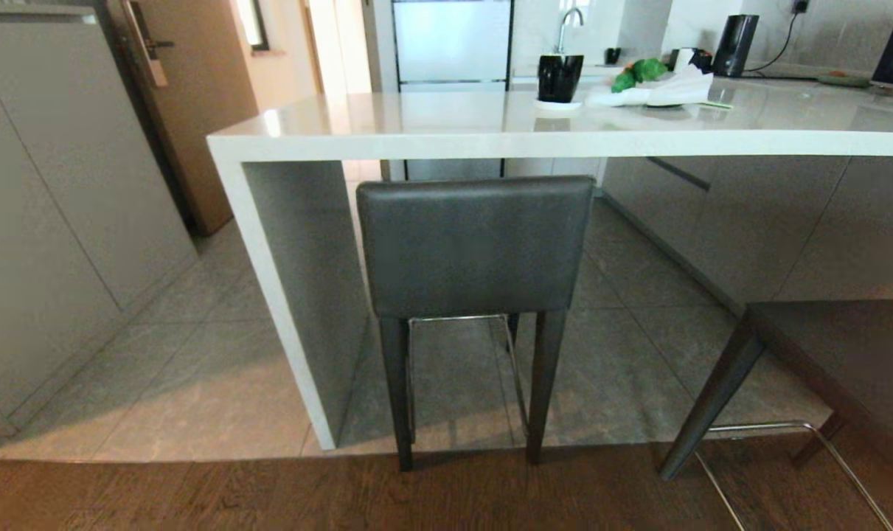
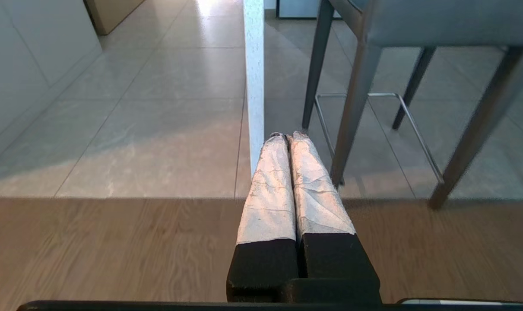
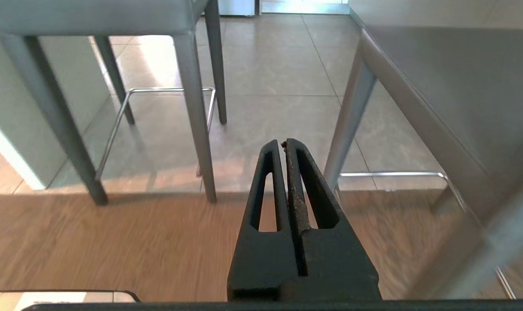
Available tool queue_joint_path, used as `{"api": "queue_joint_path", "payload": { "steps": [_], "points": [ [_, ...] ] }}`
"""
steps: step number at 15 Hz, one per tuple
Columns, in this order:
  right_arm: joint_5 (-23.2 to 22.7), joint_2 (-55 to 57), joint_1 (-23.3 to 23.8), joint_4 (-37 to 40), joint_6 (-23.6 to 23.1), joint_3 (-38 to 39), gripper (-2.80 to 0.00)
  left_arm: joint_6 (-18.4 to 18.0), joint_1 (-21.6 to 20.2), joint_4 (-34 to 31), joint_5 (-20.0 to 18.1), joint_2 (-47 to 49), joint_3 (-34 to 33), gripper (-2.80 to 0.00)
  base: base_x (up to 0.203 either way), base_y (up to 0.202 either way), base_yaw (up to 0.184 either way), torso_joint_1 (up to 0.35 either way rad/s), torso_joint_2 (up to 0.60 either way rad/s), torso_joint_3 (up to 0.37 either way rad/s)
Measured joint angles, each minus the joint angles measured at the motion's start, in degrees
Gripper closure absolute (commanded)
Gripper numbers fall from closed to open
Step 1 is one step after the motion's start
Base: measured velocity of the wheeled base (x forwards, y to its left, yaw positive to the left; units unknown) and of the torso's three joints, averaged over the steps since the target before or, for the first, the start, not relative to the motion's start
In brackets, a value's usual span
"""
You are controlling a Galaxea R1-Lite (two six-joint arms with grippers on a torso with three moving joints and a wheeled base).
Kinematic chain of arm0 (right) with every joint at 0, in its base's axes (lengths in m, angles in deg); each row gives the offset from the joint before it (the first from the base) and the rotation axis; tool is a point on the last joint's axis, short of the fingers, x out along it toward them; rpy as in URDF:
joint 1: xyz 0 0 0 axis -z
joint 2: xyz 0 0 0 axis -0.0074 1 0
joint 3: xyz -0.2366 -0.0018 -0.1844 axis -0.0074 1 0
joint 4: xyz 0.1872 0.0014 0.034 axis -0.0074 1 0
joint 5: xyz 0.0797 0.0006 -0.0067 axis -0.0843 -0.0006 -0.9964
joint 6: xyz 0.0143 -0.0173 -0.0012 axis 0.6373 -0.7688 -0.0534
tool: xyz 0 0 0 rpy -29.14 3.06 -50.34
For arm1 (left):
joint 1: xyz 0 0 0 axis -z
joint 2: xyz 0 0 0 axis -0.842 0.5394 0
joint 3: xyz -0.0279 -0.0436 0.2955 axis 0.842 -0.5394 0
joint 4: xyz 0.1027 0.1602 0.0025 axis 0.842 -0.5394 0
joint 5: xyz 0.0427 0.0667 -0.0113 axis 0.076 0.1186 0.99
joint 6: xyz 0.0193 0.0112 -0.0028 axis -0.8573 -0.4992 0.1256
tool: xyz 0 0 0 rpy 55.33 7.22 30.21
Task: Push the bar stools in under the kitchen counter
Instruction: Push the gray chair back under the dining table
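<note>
One bar stool (image 1: 474, 247) stands straight ahead with its dark grey backrest just below the edge of the white kitchen counter (image 1: 564, 136), beside the counter's white side panel (image 1: 269, 295). The other bar stool (image 1: 844, 369) stands nearer to me at the right, farther out from the counter, with only its seat and legs showing. Neither arm appears in the head view. My left gripper (image 2: 287, 136) is shut and empty, low over the wood floor, short of the first stool's legs (image 2: 352, 116). My right gripper (image 3: 283, 142) is shut and empty between both stools' legs.
Grey cabinets (image 1: 55, 221) line the left side with a tiled passage beside the counter's panel. A black cup (image 1: 559, 77), white cloth (image 1: 675, 92) and black kettle (image 1: 734, 44) sit on the counter. Wood floor (image 1: 269, 494) meets grey tile at the stools' rear legs.
</note>
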Motion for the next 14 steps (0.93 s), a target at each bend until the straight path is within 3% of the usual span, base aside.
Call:
{"api": "queue_joint_path", "payload": {
  "steps": [12,14],
  "points": [
    [0.1,0.0,0.0,0.0,0.0,0.0,0.00,0.1,0.1,0.0,0.3,0.0,0.0,0.00,-0.198,0.000,-0.001,0.002,0.00,0.002],
    [0.1,0.0,0.0,0.0,0.0,0.0,0.00,0.3,0.0,0.0,0.4,0.0,0.0,0.00,-0.057,0.000,-0.001,-0.003,0.00,-0.001]
  ]
}}
